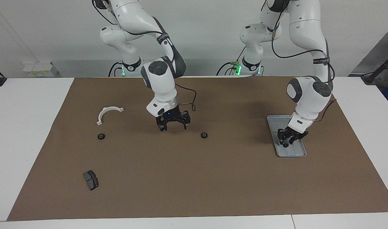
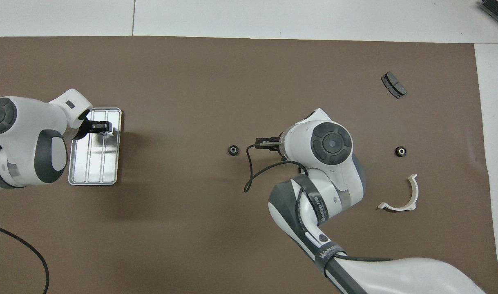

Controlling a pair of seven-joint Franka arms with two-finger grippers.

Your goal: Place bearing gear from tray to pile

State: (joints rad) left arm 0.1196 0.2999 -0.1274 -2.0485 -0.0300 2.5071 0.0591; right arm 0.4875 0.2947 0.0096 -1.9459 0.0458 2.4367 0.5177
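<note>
The silver tray [image 1: 289,153] [image 2: 94,171] lies at the left arm's end of the mat. My left gripper [image 1: 286,140] [image 2: 100,126] is down inside it, right at a small black bearing gear [image 1: 285,145]. A second gear [image 1: 204,135] [image 2: 233,150] lies at the middle of the mat. A third one [image 1: 101,136] [image 2: 400,151] rests beside the white half-ring bracket [image 1: 108,112] [image 2: 404,199]. My right gripper [image 1: 173,126] [image 2: 266,143] hangs open and empty low over the mat, between the bracket and the middle gear.
A dark grey brake pad [image 1: 90,179] [image 2: 393,85] lies farther from the robots at the right arm's end of the mat. The right arm's cable [image 2: 253,175] loops down beside its wrist. White tabletop borders the brown mat on three sides.
</note>
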